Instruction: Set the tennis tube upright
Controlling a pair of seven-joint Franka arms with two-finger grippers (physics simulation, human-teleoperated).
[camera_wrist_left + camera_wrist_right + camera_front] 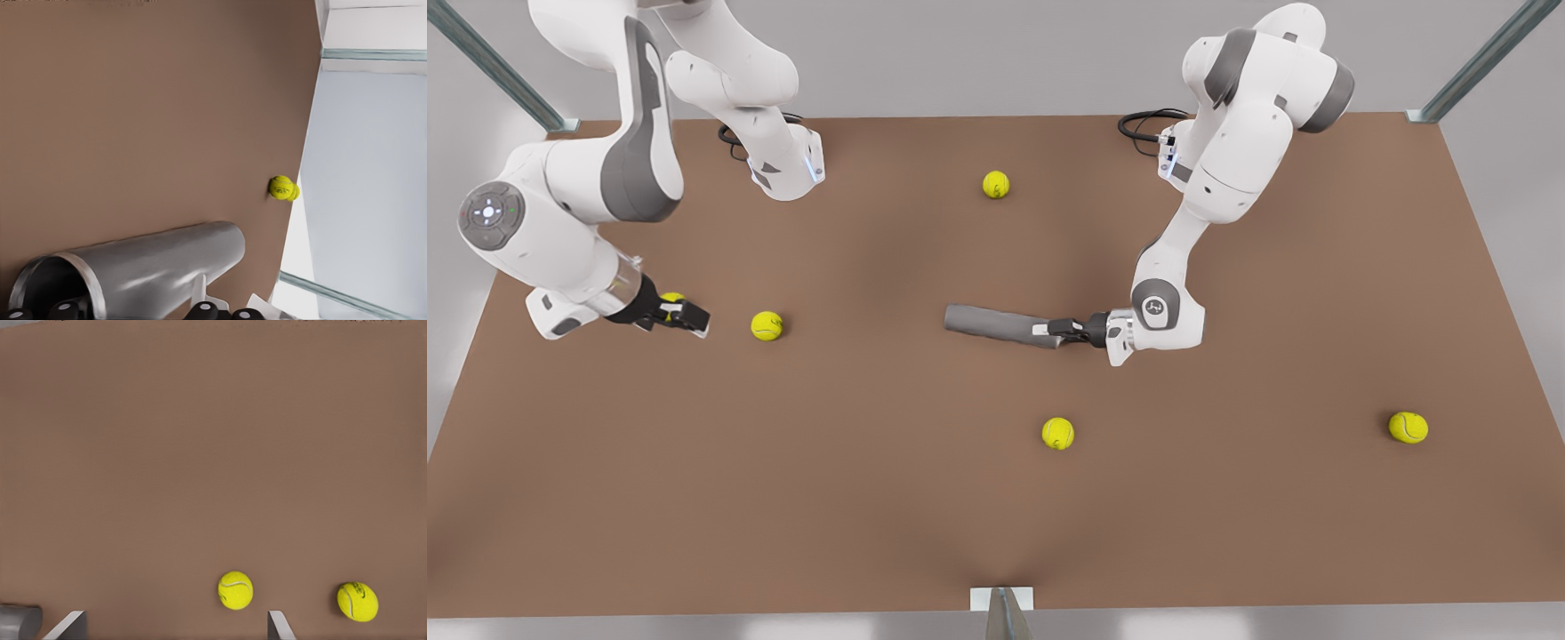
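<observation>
The tennis tube (996,324) is seen lying on its side on the brown counter (871,498), near the middle. Its long axis runs almost straight across the front view, dipping slightly toward the front view's right. In the left wrist view the open, rimmed end of the tube (167,267) is shown nearest that camera, so the mouth is pointed at the front view's right and the closed end at the front view's left.

The left gripper (1054,329) is placed at that open end, against the tube's wall. Whether its jaws are pinching the tube cannot be told from these pictures.

The right gripper (694,317) is held high over the counter at the front view's left, well apart from the tube. Its jaws are spread with nothing between them (177,623), and a tennis ball (766,325) lies well below; this arm is judged to be waiting.

The tube is judged stiff, hollow and light, with a smooth metallic skin that is likely to slip in a light pinch. Being round, it can be expected to roll if nudged. A hold close to the rimmed end is suggested, so that the closed end can be swung down as the base.
</observation>
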